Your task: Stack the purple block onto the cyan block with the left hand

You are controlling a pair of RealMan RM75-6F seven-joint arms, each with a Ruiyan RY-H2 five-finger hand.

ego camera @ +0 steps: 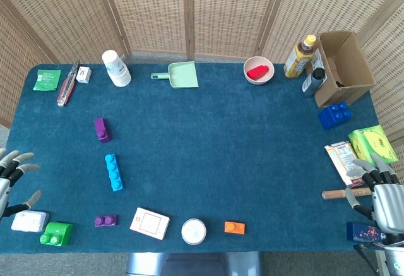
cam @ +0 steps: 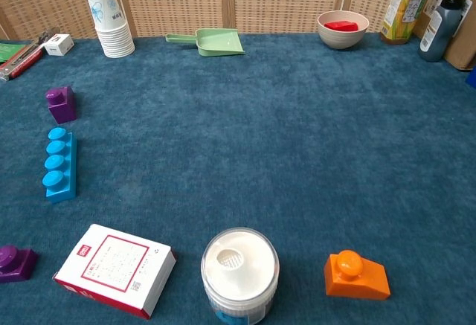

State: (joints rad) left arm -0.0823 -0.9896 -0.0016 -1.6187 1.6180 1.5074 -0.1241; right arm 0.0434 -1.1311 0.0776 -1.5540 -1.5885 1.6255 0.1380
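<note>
A purple block (ego camera: 101, 129) (cam: 61, 104) stands on the blue cloth at the left. Just in front of it lies the long cyan block (ego camera: 113, 172) (cam: 59, 164), studs up. A second, flatter purple block (ego camera: 105, 220) (cam: 14, 262) sits near the front edge. My left hand (ego camera: 10, 182) hovers at the table's left edge with fingers spread and nothing in it, well left of both blocks. At the right edge my right hand (ego camera: 377, 191) is empty, fingers apart. Neither hand appears in the chest view.
A white box (ego camera: 150, 223), a white jar (ego camera: 194, 231) and an orange block (ego camera: 234, 227) line the front edge. A green block (ego camera: 56, 233) and a white packet (ego camera: 29, 221) lie front left. Cups (ego camera: 116, 68), a green scoop (ego camera: 177, 74) and a bowl (ego camera: 259, 70) stand at the back.
</note>
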